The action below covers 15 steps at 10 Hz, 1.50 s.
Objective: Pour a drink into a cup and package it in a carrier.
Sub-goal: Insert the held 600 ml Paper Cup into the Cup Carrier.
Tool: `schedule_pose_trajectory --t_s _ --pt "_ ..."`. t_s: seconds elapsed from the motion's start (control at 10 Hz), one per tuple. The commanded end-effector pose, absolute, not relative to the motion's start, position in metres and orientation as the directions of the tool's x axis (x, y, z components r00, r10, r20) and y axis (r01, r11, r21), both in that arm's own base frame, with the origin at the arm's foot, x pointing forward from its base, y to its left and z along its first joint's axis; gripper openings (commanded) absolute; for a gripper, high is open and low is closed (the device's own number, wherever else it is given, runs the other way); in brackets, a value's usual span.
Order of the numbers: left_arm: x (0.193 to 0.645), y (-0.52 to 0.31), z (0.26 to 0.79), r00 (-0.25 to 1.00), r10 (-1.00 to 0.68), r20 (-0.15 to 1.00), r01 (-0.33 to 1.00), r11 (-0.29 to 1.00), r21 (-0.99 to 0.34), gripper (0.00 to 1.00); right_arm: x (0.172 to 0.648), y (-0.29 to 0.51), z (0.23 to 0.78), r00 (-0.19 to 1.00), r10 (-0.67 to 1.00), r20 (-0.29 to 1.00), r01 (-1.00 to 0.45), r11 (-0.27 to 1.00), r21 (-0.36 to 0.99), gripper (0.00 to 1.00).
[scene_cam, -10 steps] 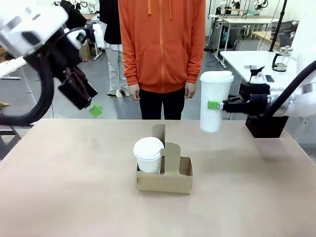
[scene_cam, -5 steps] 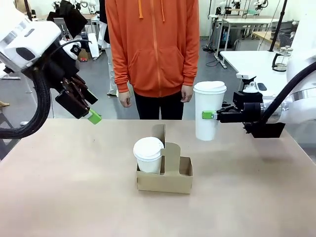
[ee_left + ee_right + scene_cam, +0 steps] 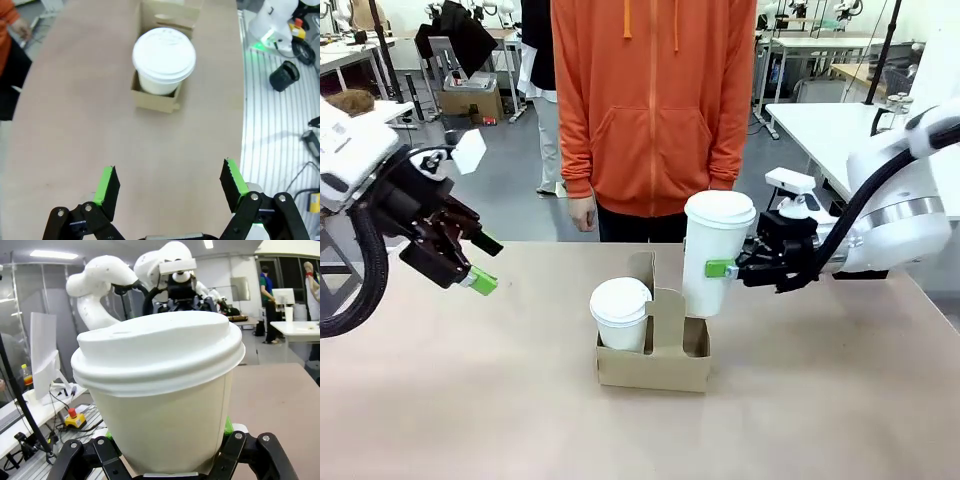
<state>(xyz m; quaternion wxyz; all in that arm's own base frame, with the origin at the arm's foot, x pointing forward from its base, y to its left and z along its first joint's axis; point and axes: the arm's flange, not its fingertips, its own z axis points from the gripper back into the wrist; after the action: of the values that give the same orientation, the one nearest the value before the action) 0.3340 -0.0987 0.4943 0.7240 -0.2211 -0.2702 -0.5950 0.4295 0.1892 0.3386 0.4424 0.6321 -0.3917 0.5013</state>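
The right hand [image 3: 722,268] grips a tall white lidded paper cup [image 3: 717,253] upright just above the brown cardboard carrier [image 3: 654,352], apparently over its empty right compartment. Another white lidded cup [image 3: 621,313] sits in the left compartment, while the left hand [image 3: 480,280] hovers released above the desk [image 3: 460,400].

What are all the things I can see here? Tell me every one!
Lidded cup in the carrier: one, white, seated in the left compartment.
Lidded cup in the claw: one, white, held just above the carrier's right compartment.
Carrier: one, brown cardboard, middle of the table, upright handle panel with a cutout.
Table: one, tan.
Glass carafe: one, clear with black handle, on a white table far right.
Person: one, orange hoodie, standing at the far side.
Left claw: one, black with green pads, open, holding nothing, above the table's left part.
Right claw: one, black with green pads, shut on a cup.
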Motion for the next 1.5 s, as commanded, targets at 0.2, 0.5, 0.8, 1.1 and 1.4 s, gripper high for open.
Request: schedule_pose_trajectory --t_s 0.2,0.5,0.8,1.1,1.4 --pt "0.324 -0.066 0.433 0.126 -0.734 0.668 0.976 0.213 0.051 1.00 0.434 0.203 0.309 0.187 -0.078 0.979 -0.928 -0.342 0.150 0.80" --pt "0.325 -0.059 0.411 0.153 -0.735 0.661 0.981 0.195 -0.010 1.00 0.433 0.205 0.291 0.187 -0.063 0.980 -0.924 -0.351 0.153 0.80" --pt "0.365 -0.057 0.455 0.146 -0.760 0.633 0.976 0.214 0.031 1.00 0.434 0.204 0.270 0.157 -0.032 0.987 -0.912 -0.389 0.132 0.80" --pt "0.365 -0.057 0.455 0.146 -0.760 0.633 0.976 0.214 0.031 1.00 0.432 0.209 0.249 0.147 -0.006 0.989 -0.895 -0.425 0.131 0.80" --pt "0.365 -0.057 0.455 0.146 -0.760 0.633 0.976 0.214 0.031 1.00 0.436 0.213 0.232 0.129 0.051 0.990 -0.883 -0.449 0.139 0.80"
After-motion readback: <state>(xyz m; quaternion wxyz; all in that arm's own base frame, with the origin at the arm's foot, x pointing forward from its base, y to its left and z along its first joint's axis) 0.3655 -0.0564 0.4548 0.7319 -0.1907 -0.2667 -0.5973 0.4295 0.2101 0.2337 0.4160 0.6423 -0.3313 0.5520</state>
